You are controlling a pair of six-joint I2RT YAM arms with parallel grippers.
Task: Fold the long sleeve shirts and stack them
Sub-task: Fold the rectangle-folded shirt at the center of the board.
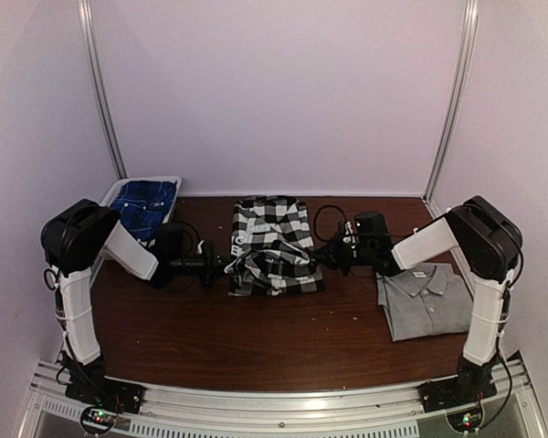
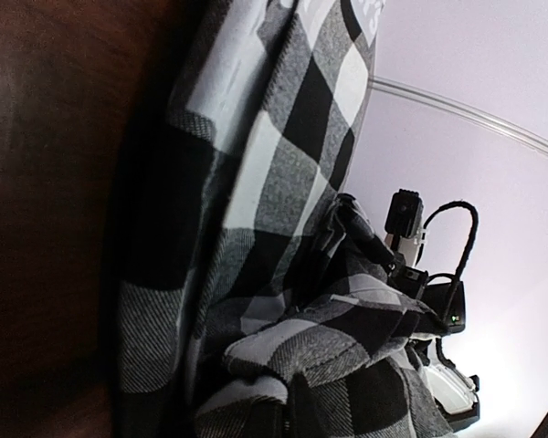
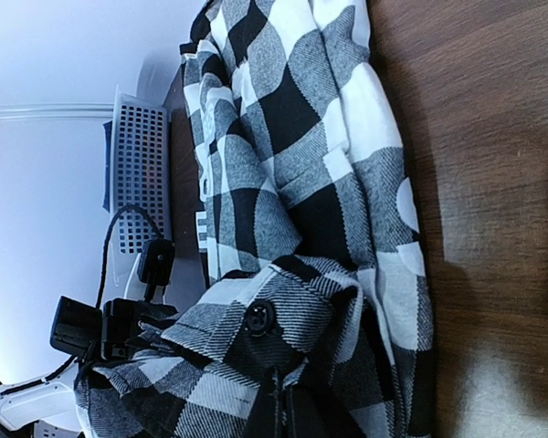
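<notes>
The black-and-white check flannel shirt (image 1: pixel 272 245) lies partly folded in the middle of the table. My left gripper (image 1: pixel 226 266) is shut on its left edge, and the cloth bunches over the fingertips (image 2: pixel 297 415) in the left wrist view. On the shirt's right edge my right gripper (image 1: pixel 325 256) is shut on a fold just below a buttoned cuff (image 3: pixel 258 318), its fingers (image 3: pixel 283 411) pinched together. Between the two grippers the front part of the shirt is lifted and rumpled. The plain grey collared shirt (image 1: pixel 426 301) lies folded at the right, under the right arm.
A white basket (image 1: pixel 119 191) holding blue plaid clothing (image 1: pixel 148 205) stands at the back left, also visible as the perforated basket (image 3: pixel 142 173) in the right wrist view. Brown table (image 1: pixel 283 338) extends in front of the shirts. White walls enclose the back and sides.
</notes>
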